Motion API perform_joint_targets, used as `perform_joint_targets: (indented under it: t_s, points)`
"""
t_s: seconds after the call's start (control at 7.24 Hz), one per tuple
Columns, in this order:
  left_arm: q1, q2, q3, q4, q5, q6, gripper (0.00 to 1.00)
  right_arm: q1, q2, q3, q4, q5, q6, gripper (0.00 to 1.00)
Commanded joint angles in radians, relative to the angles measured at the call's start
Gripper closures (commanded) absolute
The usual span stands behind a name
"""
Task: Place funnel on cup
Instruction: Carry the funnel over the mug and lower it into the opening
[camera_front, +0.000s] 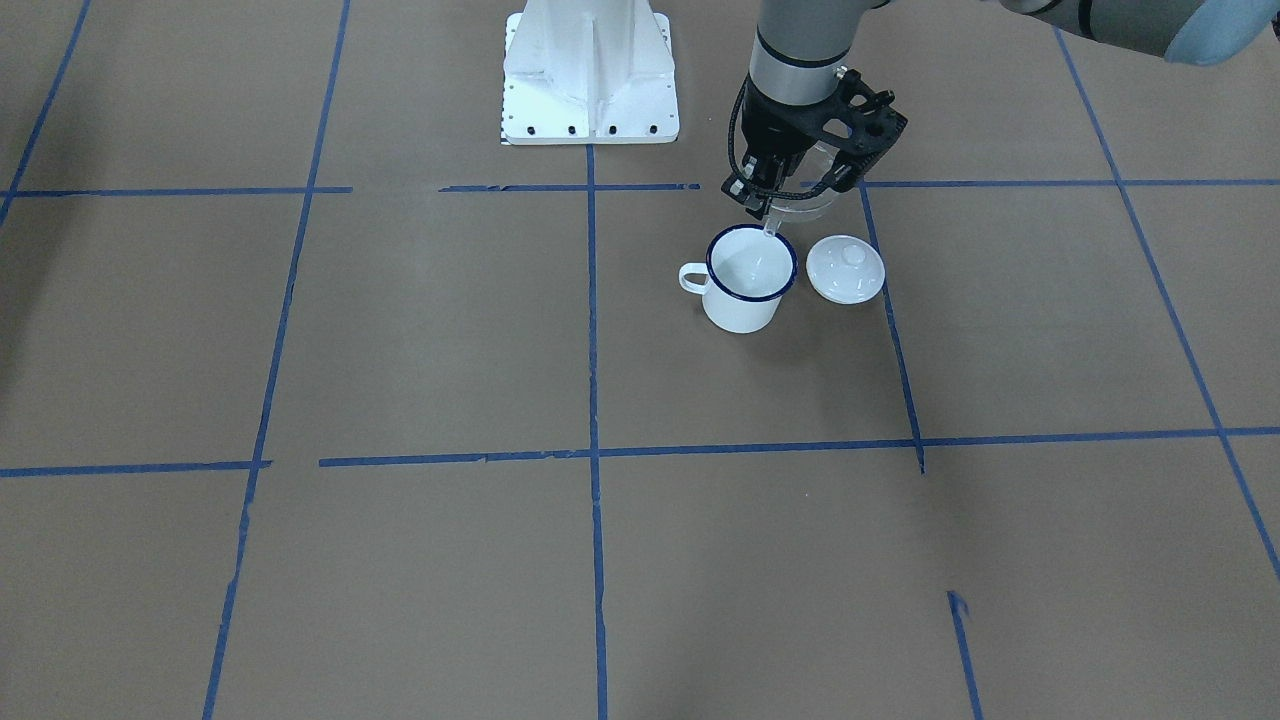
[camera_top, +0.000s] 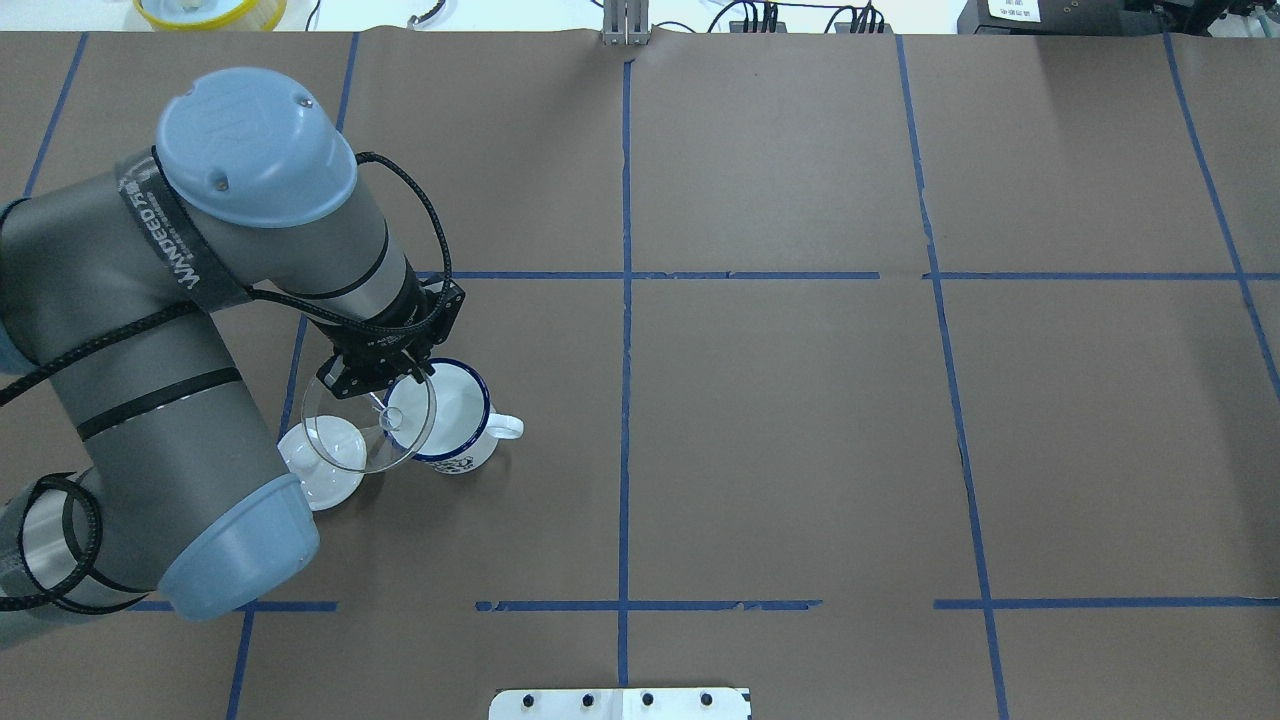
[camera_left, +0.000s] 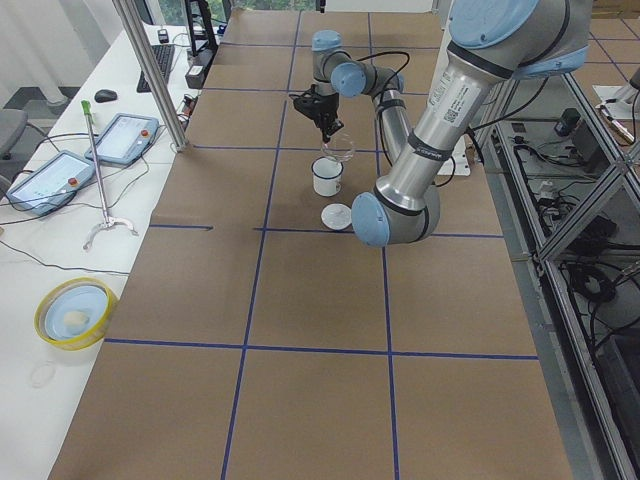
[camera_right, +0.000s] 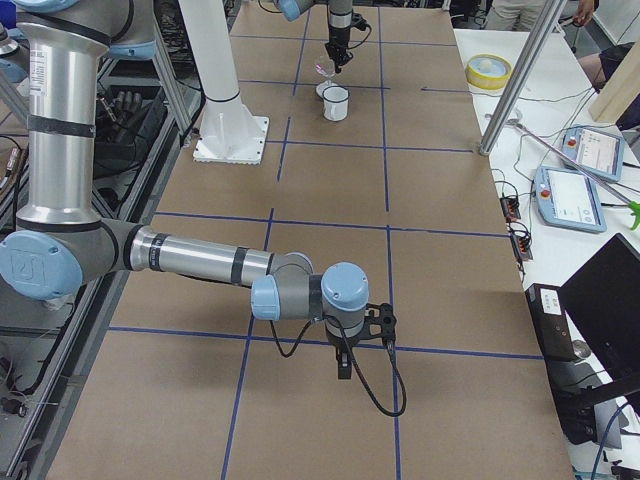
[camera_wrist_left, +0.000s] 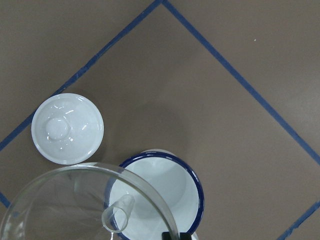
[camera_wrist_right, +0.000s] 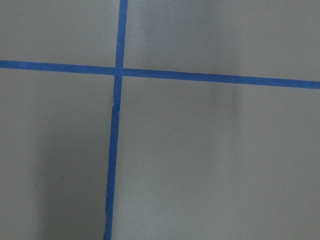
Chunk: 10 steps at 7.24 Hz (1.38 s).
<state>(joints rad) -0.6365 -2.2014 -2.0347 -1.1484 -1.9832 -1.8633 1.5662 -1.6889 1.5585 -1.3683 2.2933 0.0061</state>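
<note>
Our left gripper (camera_top: 392, 372) is clamped on the funnel (camera_top: 365, 430) at its rim. The funnel hangs tilted above the cup (camera_top: 458, 405), with its spout at the cup's lid-side edge. If released now, we judge it would tip off the cup toward the lid (camera_top: 318, 484).

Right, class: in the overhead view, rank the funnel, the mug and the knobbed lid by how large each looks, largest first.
1. funnel: widest outline, but it is held up nearer the camera, so part of its lead may be nearness.
2. mug: clearly next.
3. lid: smallest, partly overlapped by the funnel.
</note>
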Motion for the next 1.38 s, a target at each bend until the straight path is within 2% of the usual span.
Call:
perform_joint_targets:
  t_s: [0.0,0.28,0.69,1.24]
  points:
    - [0.003,-0.026,0.048,-0.005,0.004,0.059,1.00,0.000,0.000,0.000,0.000,0.000,0.000,0.00]
    - [0.003,-0.032,0.129,-0.057,0.033,0.061,1.00,0.000,0.000,0.000,0.000,-0.002,0.000,0.00]
    - [0.006,-0.040,0.197,-0.126,0.040,0.102,1.00,0.000,0.000,0.000,0.000,0.000,0.000,0.00]
    - [0.049,-0.024,0.202,-0.142,0.040,0.102,1.00,0.000,0.000,0.000,0.000,0.000,0.000,0.00]
